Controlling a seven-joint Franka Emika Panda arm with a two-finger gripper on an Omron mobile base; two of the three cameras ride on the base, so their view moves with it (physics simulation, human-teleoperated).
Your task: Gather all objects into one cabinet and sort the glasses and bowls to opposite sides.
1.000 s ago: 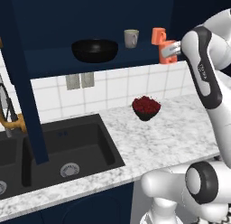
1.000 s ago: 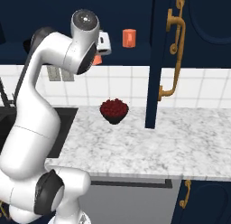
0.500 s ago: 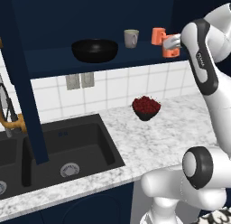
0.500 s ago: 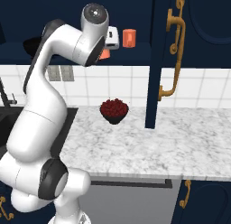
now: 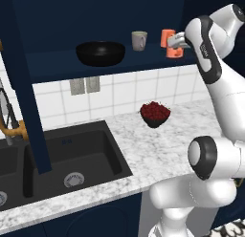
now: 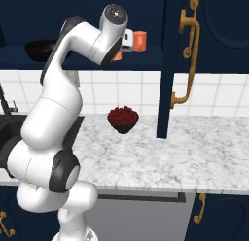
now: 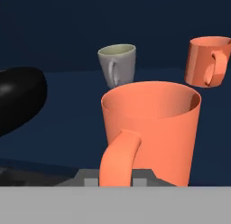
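My gripper [image 5: 178,41] is shut on an orange mug [image 5: 173,52] at the right end of the navy cabinet's shelf [image 5: 67,65]. In the hand view this mug [image 7: 151,128] is close up, its handle towards me. Behind it on the shelf stand a second orange mug [image 7: 207,60] and a grey-beige mug [image 7: 118,65]. The wide black bowl [image 5: 100,53] sits further left on the same shelf. Down on the marble counter rests the dark red bowl [image 5: 154,113], also seen in the right base view [image 6: 123,118]. Whether the held mug touches the shelf board I cannot tell.
A black sink [image 5: 72,157] is set into the counter at the left, with a dark tap [image 5: 10,128] beside it. A tall navy panel [image 5: 28,88] hangs down over the sink. An open cabinet door with a brass handle [image 6: 187,55] stands right of the shelf.
The hand with the orange mug has risen a little and shifted left, closer to the mugs on the shelf. The elbow has swung upward. The bowls and other mugs have stayed put.
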